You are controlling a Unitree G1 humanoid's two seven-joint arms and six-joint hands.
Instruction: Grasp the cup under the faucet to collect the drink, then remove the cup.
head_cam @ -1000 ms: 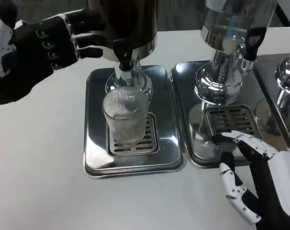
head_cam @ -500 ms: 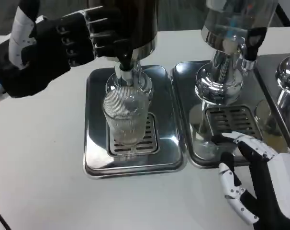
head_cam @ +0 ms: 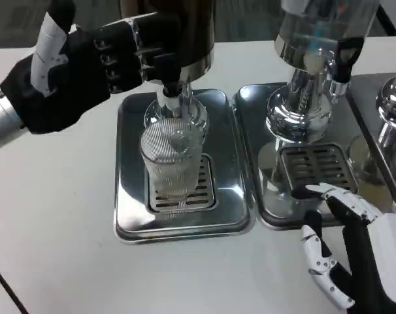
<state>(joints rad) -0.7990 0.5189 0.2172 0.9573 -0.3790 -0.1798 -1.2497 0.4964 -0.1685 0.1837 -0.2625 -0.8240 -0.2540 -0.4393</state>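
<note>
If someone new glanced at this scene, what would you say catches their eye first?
Probably the ribbed clear cup standing on the drip grate of the steel tray, right under the dark faucet. Next, the left hand reaching toward that faucet at upper left, and the right hand resting open at lower right.

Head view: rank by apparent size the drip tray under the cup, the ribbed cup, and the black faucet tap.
1. Drip tray
2. Ribbed cup
3. Black faucet tap, partly behind the left hand

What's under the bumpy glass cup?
The cup stands on a slotted metal grate set in a shiny tray. Whatever lies below the grate's slots is hidden.
</note>
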